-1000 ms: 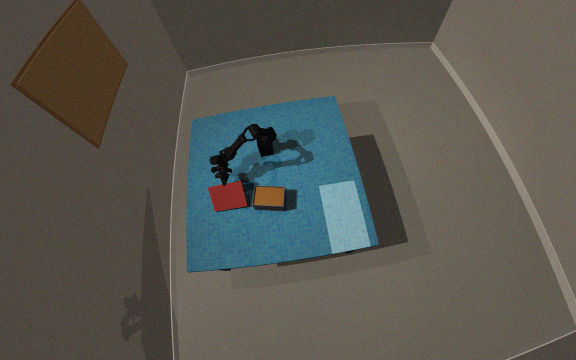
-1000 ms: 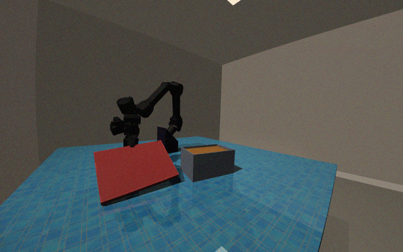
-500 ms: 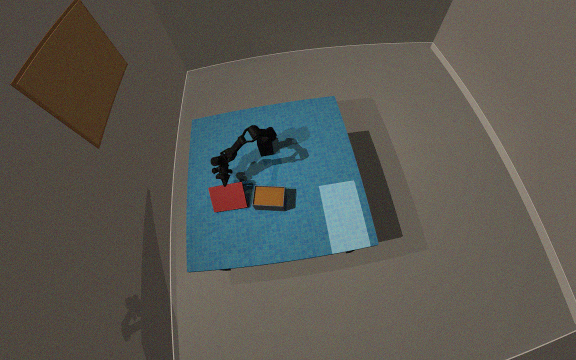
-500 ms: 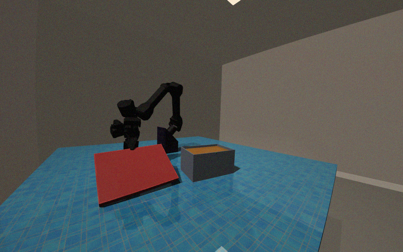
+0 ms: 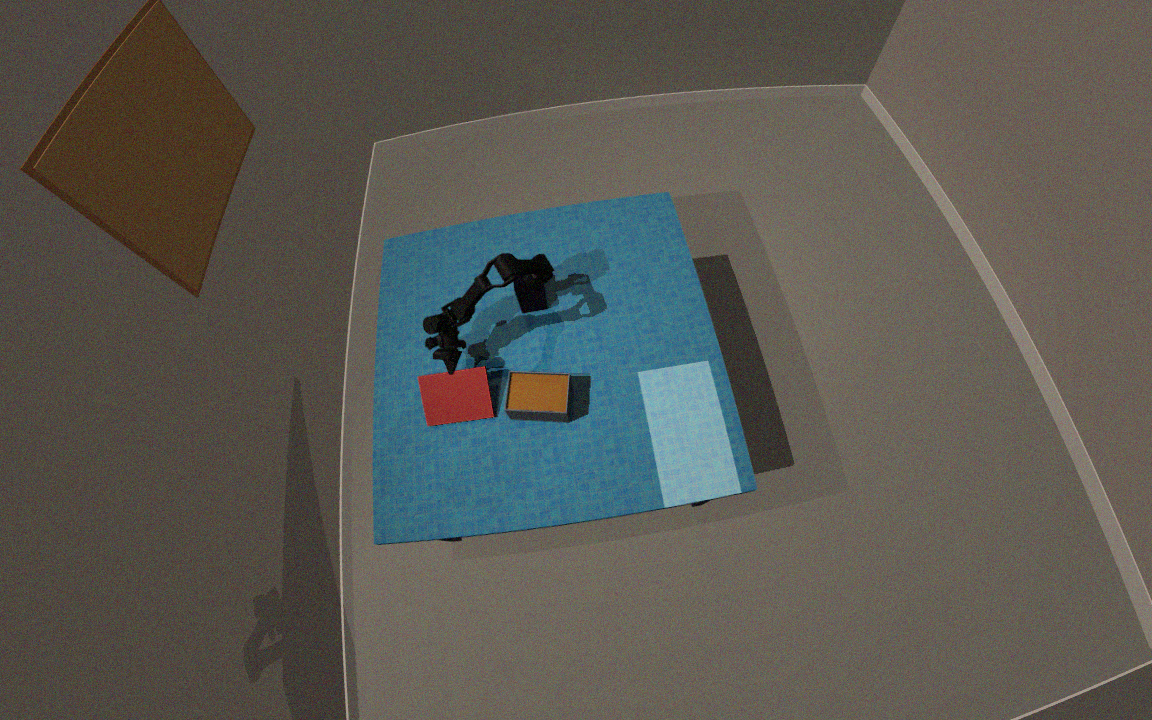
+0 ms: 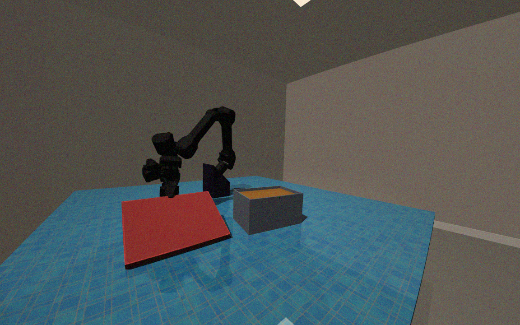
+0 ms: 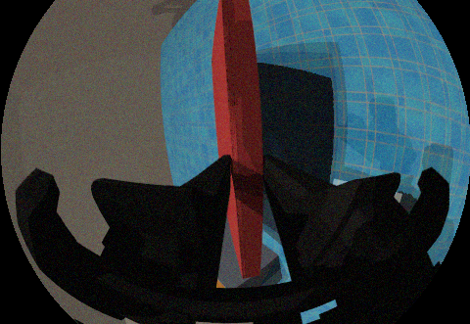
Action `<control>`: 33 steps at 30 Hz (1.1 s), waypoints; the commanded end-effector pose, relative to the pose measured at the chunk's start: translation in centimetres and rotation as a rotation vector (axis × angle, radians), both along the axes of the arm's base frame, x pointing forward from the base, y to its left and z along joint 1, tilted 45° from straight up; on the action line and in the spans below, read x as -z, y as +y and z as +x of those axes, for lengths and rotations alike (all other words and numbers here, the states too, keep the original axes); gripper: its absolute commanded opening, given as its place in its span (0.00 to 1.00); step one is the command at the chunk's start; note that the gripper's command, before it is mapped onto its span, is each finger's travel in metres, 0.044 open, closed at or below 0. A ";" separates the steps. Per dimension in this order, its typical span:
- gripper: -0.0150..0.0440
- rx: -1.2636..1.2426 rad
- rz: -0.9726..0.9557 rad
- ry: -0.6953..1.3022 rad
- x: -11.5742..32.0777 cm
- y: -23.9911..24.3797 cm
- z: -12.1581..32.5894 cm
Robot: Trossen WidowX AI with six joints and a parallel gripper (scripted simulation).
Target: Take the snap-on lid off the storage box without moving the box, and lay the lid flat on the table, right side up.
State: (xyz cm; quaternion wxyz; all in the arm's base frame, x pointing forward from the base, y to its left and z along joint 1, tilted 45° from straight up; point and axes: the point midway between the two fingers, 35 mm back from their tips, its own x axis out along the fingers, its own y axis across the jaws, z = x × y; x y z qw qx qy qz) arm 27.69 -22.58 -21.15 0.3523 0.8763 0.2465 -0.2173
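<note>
The red lid [image 5: 456,396] [image 6: 173,228] [image 7: 240,94] is off the box, to its left in the top and exterior views. It is tilted, its far edge raised and its near edge low by the table, its broad outer face up. Whether the near edge touches the table I cannot tell. My gripper [image 5: 451,370] [image 6: 171,195] [image 7: 246,162] is shut on the lid's far edge, with a finger on each side of it in the wrist view. The grey storage box [image 5: 537,415] [image 6: 276,212] stands upright and open, with an orange inside [image 5: 537,392] [image 6: 270,193].
The blue checked table [image 5: 473,483] [image 6: 334,250] carries everything. The box stands close to the lid's right side. A pale rectangle [image 5: 689,434] lies at the table's right in the top view. The arm's base [image 5: 531,291] [image 6: 214,181] is behind the lid and box.
</note>
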 end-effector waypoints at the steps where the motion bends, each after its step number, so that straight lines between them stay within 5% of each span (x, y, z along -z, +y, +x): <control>1: 0.25 -0.004 0.033 0.030 1.0 1.4 -0.3; 29: 0.25 -0.004 0.034 0.029 2.6 3.0 -0.2; 33: 0.43 -0.004 0.033 0.030 1.9 1.8 0.0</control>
